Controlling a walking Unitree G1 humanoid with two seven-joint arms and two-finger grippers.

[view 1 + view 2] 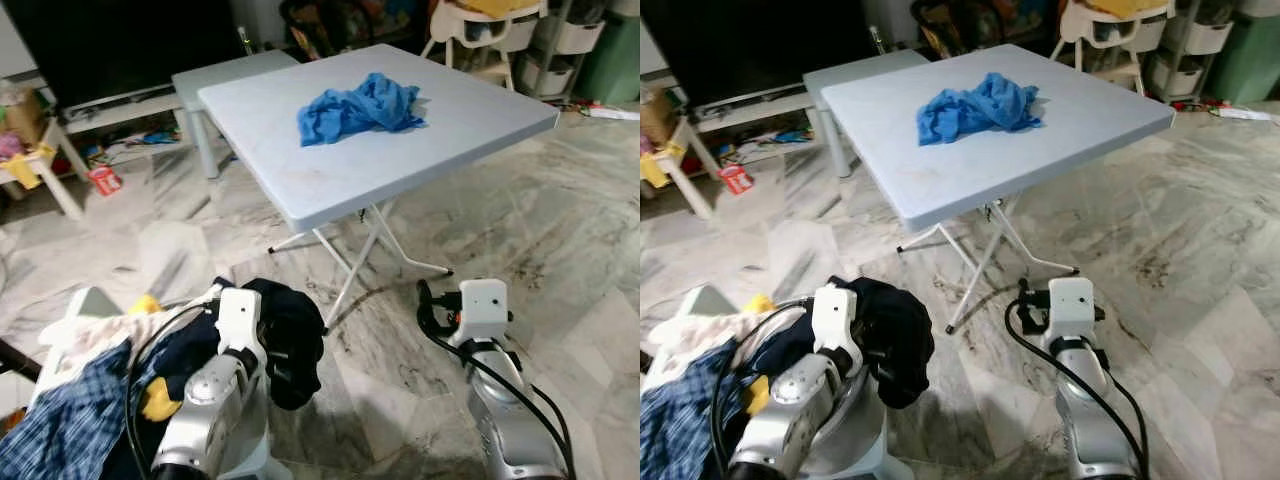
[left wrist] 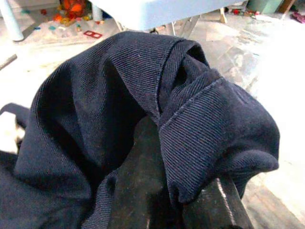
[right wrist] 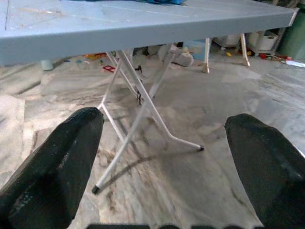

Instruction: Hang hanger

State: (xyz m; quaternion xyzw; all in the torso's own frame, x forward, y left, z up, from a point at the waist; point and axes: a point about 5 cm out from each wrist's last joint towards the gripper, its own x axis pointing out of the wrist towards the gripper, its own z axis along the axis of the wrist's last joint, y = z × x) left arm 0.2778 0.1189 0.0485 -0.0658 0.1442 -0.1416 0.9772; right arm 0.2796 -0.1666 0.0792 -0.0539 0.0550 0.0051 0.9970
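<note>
My left gripper [image 2: 174, 202] is shut on a dark navy garment [image 1: 292, 335], held high over the floor beside the basket pile. The cloth drapes over the black fingers [image 2: 138, 186] and hides most of them. To the right, my right gripper [image 3: 164, 162] is open and empty, high above the marble floor, facing the legs of the folding table [image 1: 440, 140]. A crumpled blue cloth [image 1: 358, 108] lies on the tabletop. I see no hanger.
A basket of mixed clothes [image 1: 75, 400], plaid and white, sits at the lower left. Behind the folding table stands a small white table [image 1: 215, 75]. A dark TV unit with toys [image 1: 100, 175] is on the left, and a high chair [image 1: 480, 30] and bins are at the back right.
</note>
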